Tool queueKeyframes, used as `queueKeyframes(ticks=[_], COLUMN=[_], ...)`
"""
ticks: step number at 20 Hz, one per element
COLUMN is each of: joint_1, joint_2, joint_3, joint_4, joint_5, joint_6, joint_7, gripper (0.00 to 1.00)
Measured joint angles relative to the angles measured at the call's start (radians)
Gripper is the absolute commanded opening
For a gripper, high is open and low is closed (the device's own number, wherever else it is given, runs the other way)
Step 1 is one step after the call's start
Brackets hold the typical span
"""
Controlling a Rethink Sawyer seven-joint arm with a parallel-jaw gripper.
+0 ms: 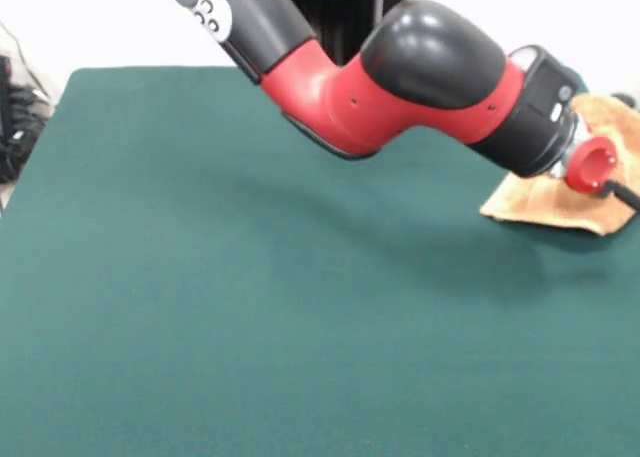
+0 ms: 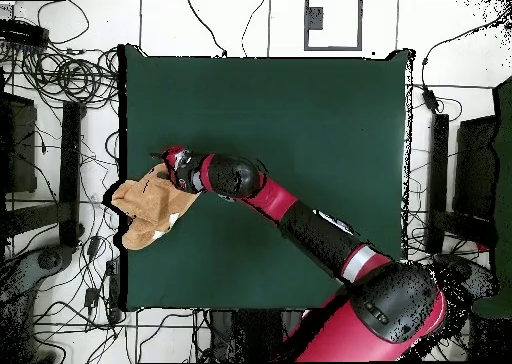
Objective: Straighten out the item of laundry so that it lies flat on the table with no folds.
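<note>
Green felt of the surface [image 1: 250,327] stretches bare up front. Farther back, at its edge, the towel [image 1: 560,202] lies bunched and folded, partly overhanging, so flattening looks barely begun. Reaching low across, the arm [image 1: 400,87] ends over the towel; its claw's state I cannot tell.

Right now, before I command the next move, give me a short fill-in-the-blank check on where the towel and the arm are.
1. The towel lies at the table's ____, partly hanging past it in the overhead view.
2. The towel is still ____, not spread flat.
3. The arm's wrist end is stretched out over the ____.
4. The cloth covering the table is dark ____.

Missing words: edge; crumpled; towel; green
</note>
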Motion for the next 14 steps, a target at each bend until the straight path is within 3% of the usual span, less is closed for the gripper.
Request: queueKeyframes(ticks=[3,6,9,10,11,14], joint_1=[0.064,0.196,0.432,0.476,0.616,0.717], joint_2=[-0.068,-0.166,-0.309,-0.327,-0.371,-0.395], joint_3=[-0.07,-0.212,-0.383,-0.418,-0.539,-0.636], joint_4=[-0.008,-0.037,-0.101,-0.115,-0.162,-0.196], joint_5=[-0.039,-0.098,-0.14,-0.153,-0.205,-0.251], joint_6=[0.0,0.008,0.043,0.049,0.058,0.059], joint_7=[0.0,0.0,0.017,0.02,0.03,0.036], gripper=[1.0,1.0,1.0,1.0,1.0,1.0])
